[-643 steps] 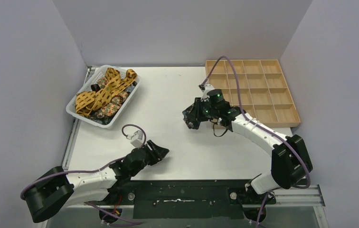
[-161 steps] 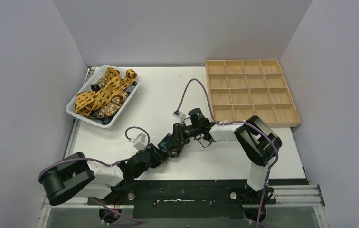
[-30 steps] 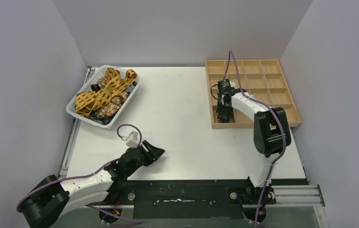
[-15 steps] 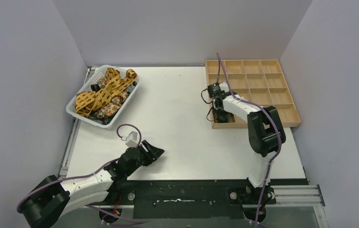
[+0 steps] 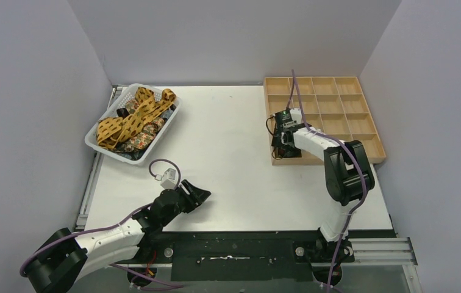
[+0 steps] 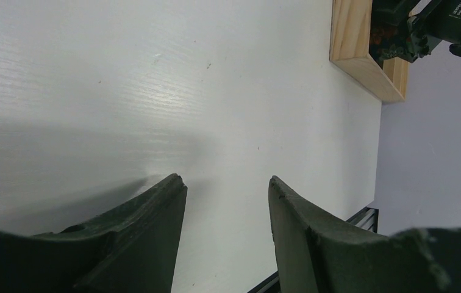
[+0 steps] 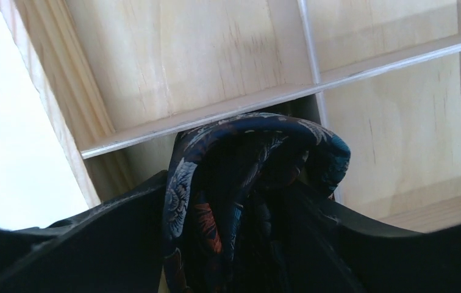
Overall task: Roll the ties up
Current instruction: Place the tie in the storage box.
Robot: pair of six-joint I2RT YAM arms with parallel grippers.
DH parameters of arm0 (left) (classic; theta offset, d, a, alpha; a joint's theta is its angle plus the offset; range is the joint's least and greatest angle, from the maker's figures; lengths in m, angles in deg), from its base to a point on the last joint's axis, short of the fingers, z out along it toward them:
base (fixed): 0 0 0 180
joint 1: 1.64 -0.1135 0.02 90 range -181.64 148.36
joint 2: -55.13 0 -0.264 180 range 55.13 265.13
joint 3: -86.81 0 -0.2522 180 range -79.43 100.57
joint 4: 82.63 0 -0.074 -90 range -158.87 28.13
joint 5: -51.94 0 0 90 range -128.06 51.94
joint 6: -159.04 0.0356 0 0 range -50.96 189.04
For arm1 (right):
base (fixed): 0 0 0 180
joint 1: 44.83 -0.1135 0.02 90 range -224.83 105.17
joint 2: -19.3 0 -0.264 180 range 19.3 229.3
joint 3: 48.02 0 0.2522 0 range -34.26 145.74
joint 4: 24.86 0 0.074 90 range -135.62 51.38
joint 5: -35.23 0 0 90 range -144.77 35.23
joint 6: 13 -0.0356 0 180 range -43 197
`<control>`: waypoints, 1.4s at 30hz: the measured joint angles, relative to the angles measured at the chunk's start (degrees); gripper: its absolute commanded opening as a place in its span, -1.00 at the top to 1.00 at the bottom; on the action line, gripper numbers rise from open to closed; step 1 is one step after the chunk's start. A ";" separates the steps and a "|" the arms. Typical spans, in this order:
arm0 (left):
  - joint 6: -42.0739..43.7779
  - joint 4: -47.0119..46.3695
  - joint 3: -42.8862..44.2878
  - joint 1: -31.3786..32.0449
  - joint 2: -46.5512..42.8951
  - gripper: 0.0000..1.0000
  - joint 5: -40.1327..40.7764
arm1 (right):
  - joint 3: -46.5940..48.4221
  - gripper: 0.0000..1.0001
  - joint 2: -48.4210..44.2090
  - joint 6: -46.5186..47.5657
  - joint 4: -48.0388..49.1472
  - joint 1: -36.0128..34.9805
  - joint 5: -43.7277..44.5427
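One tie looks finished. A rolled tie, dark navy with a small floral print, sits between the fingers of the right hand, down in a cell of the wooden tray beneath it. The roll presses against a thin divider just ahead of the fingertips. The cell lies in the tray's left column towards the near end, but the arm hides which one. The fingers flank the roll closely on both sides, and I cannot tell whether they are pinching it or have let go. If the roll keeps its shape once freed, this tie is done.

Most of the work is left. Well away to the left of that hand, across the bare desk, a white basket holds a loose heap of mustard-yellow ties with dark spots and some floral ties, all unrolled and tangled together.

The left hand hovers low over the desk, its fingers apart with nothing between them. The basket lies well ahead of it and to its left.

Every other tray cell in view looks vacant. The dividers crowd the right hand's fingers, and its purple cable arcs over the cells beyond it.
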 measured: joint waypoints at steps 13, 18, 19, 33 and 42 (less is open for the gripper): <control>0.28 0.17 0.00 -0.26 0.96 0.00 -0.42 | 0.46 -0.71 -6.08 0.17 -3.30 0.50 -3.13; 0.39 0.15 0.00 -0.26 1.25 0.00 -0.70 | 0.96 -0.56 -8.20 0.94 -4.15 0.50 -4.55; 0.39 0.15 0.00 -0.26 1.25 0.00 -0.79 | 1.01 -0.48 -8.70 1.25 -4.46 0.50 -4.66; 0.44 0.20 0.00 -0.26 1.40 0.00 -0.90 | 1.05 0.60 -10.05 3.19 -4.63 0.35 -8.04; 0.46 0.35 0.00 -0.26 1.29 0.00 -0.90 | 2.16 0.72 -2.86 3.93 -3.87 -0.48 -7.54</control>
